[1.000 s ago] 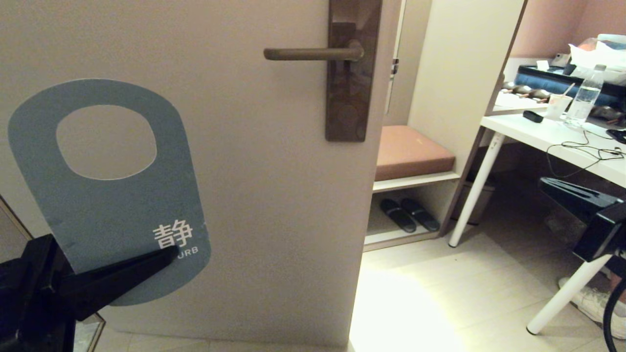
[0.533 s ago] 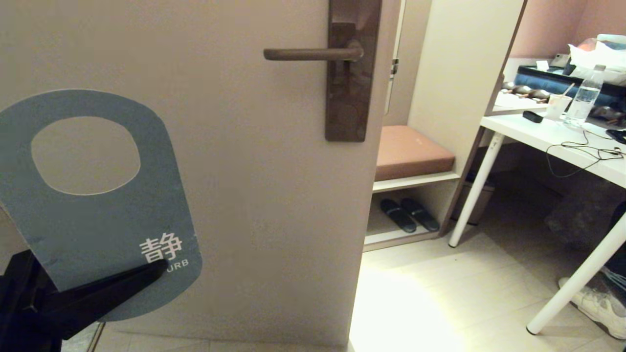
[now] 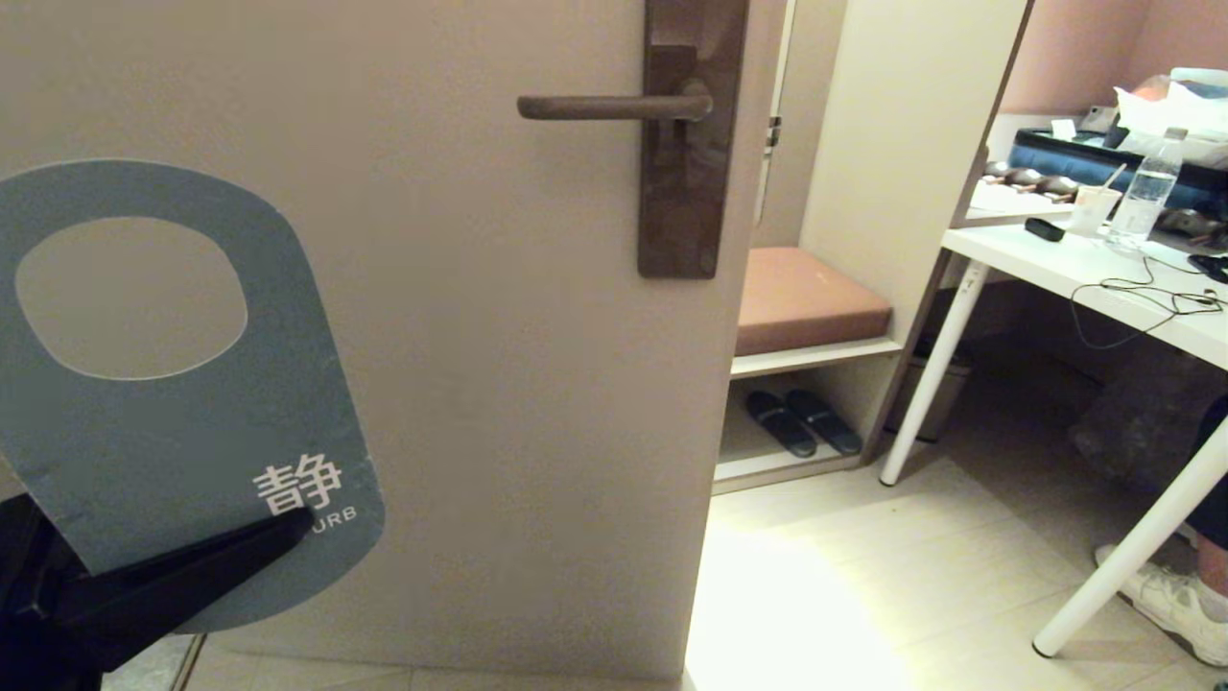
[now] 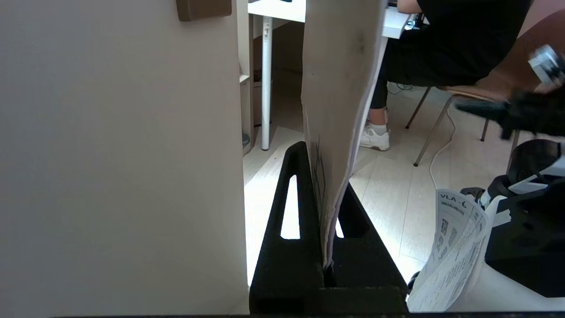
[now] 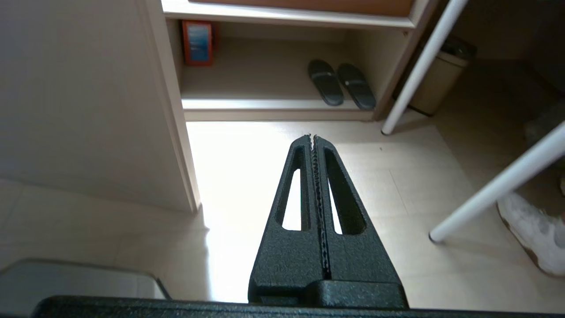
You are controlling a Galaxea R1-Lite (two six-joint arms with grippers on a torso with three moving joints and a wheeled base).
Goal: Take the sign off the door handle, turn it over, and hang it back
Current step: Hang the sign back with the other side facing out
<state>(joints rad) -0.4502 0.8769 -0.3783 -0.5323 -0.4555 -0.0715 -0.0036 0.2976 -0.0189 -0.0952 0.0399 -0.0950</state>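
Note:
The sign [image 3: 182, 432] is off the handle, upright, at the far left of the head view, its blue-grey face with white characters turned to me. My left gripper [image 3: 288, 528] is shut on its lower end; in the left wrist view the card [image 4: 340, 88] stands edge-on between the closed fingers [image 4: 291, 198]. The door handle [image 3: 604, 106], a dark-brown lever on a tall brown backplate [image 3: 686, 192], is bare, high on the door, up and right of the sign. My right gripper [image 5: 312, 138] is shut and empty, low over the floor; it does not show in the head view.
The door edge [image 3: 729, 432] stands open beside a shelf unit with a cushion [image 3: 806, 297] and black slippers [image 3: 801, 422]. A white desk [image 3: 1084, 278] with a bottle and cables stands at right. A seated person's shoe [image 3: 1175, 605] is near the desk leg.
My left gripper has carried the sign further left, dipping and then rising a little. The right arm has dropped out of the head view.

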